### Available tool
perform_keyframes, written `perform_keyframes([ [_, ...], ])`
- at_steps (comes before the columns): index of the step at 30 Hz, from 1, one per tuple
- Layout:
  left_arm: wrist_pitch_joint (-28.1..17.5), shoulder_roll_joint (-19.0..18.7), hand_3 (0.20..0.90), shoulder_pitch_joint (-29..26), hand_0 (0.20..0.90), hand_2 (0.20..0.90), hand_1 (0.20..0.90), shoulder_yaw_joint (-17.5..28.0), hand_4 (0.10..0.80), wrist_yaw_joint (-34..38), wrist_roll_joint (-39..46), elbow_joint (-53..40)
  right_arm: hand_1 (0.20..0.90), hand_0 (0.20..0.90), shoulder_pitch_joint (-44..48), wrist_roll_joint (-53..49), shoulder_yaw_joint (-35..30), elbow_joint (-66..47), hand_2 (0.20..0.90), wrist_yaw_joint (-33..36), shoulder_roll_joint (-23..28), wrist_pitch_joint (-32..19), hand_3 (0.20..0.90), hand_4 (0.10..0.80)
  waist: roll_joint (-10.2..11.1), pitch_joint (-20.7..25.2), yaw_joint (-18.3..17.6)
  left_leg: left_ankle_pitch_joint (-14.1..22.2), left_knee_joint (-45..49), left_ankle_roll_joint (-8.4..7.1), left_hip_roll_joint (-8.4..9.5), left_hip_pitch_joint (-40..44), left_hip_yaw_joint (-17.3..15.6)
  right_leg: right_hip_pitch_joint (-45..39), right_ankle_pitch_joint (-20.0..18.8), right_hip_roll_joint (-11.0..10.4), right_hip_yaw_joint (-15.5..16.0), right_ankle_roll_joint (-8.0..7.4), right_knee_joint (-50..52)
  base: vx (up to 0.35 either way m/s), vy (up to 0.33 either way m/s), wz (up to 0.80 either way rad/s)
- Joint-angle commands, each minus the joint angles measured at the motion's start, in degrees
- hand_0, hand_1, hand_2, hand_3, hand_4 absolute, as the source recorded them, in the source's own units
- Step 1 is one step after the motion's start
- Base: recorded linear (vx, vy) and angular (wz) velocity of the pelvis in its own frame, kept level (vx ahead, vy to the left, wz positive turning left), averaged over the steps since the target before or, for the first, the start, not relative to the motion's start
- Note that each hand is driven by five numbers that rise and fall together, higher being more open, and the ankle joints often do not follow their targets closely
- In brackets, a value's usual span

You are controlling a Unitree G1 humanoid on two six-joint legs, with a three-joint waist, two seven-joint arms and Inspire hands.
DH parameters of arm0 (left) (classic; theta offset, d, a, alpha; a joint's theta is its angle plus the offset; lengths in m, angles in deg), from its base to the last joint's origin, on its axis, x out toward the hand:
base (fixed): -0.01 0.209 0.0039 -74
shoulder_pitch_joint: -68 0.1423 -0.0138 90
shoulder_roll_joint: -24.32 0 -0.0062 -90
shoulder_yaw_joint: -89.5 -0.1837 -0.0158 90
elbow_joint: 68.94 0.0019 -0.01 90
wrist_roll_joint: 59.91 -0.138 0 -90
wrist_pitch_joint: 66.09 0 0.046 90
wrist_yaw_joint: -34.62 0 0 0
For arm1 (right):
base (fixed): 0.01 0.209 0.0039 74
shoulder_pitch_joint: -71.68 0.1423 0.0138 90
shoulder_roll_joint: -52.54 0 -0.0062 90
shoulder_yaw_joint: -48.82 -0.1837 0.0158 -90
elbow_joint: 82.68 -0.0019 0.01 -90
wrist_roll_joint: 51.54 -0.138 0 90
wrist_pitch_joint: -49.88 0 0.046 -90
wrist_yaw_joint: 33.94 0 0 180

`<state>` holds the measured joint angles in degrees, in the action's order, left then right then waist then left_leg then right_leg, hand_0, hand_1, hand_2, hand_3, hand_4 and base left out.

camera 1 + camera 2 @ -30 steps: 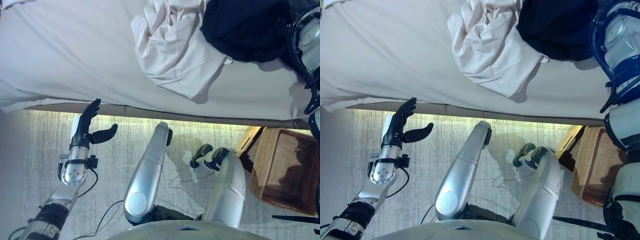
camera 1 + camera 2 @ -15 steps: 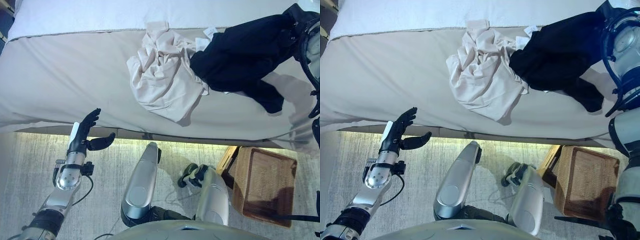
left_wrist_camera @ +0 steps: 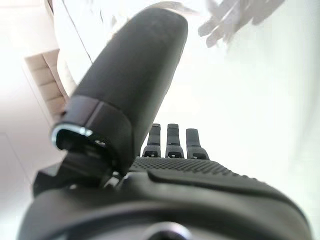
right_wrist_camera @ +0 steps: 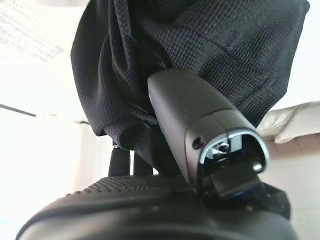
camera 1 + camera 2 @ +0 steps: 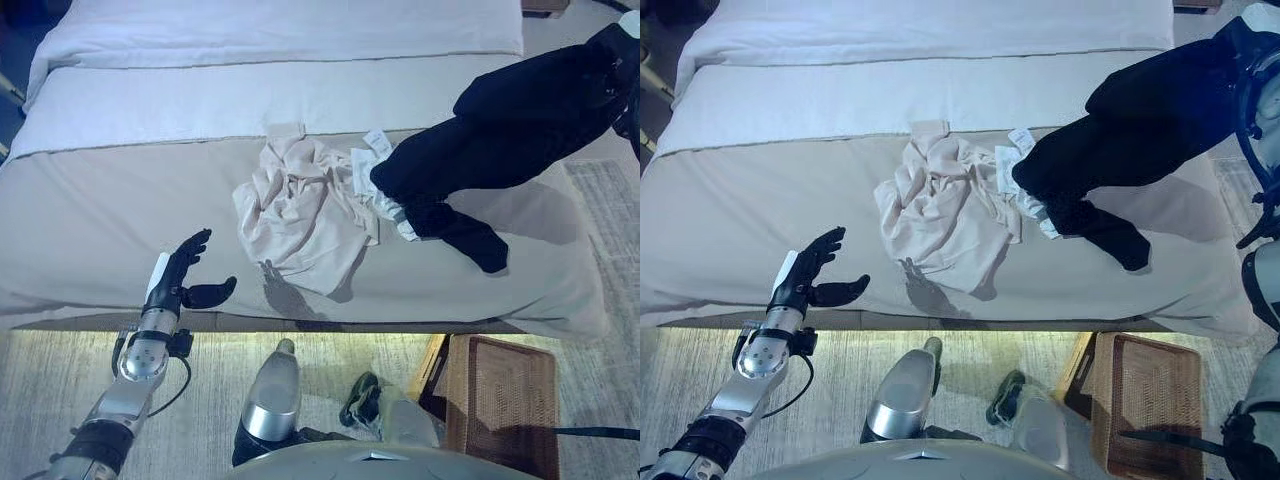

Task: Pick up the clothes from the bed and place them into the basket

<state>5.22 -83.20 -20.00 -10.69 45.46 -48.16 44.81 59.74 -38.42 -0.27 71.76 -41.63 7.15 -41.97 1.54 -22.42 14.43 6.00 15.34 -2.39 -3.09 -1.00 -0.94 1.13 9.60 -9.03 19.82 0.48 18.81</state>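
Note:
A black garment hangs stretched from the upper right down to the bed, its lower end still resting on the cover. My right hand is shut on its top, thumb pressed into the black cloth. A crumpled beige garment lies mid-bed just left of it. At the bed's near edge on the left, my left hand hovers open and holds nothing. The brown wicker basket stands on the floor at the lower right.
A white sheet covers the far part of the bed. A grey carpet runs along the bed's near side. A light tan box stands against the basket's left side.
The whole picture has shifted, so the camera moved and more of the bed shows. My right hand has raised the black garment up and to the right. The left hand keeps its pose.

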Motion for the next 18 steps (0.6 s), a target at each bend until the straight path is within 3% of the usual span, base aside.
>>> perform_keyframes([
  [1, -2.8, -0.8, 0.900, 1.8, 0.900, 0.900, 0.900, 0.3, 0.800, 1.6, -0.3, 0.6, 0.300, 0.300, 1.6, -5.1, -0.2, -5.5, 0.300, 7.6, 7.5, -2.8, 0.200, 0.100, 2.3, 13.7, -2.4, -1.1, -2.1, 0.47, 0.62, -1.7, -4.5, -3.8, -0.8, 2.5, 0.1, -0.54, -4.1, 0.002, 0.066, -0.20],
  [10, -3.5, 1.2, 0.900, -0.4, 0.900, 0.900, 0.900, -2.9, 0.800, 0.3, -0.3, 8.1, 0.300, 0.300, 6.3, -5.6, 2.8, -9.2, 0.300, 10.8, 14.2, -4.8, 0.200, 0.100, 2.8, 18.8, -7.9, -4.9, -14.0, -0.31, -0.01, 4.4, -6.6, -5.2, -6.2, 3.1, -3.6, -4.13, -12.5, 0.001, 0.033, -0.22],
  [18, -5.0, 2.4, 0.900, -2.1, 0.900, 0.900, 0.900, -3.0, 0.800, 0.5, -1.0, 12.9, 0.300, 0.300, 6.6, -7.4, 2.0, -15.7, 0.300, 14.2, 20.4, -6.2, 0.200, 0.100, 3.0, 20.7, -12.2, -4.9, -17.8, -0.14, -0.07, 6.5, -8.6, -4.7, -8.2, 3.6, -7.7, -5.55, -15.8, -0.009, 0.016, -0.26],
])
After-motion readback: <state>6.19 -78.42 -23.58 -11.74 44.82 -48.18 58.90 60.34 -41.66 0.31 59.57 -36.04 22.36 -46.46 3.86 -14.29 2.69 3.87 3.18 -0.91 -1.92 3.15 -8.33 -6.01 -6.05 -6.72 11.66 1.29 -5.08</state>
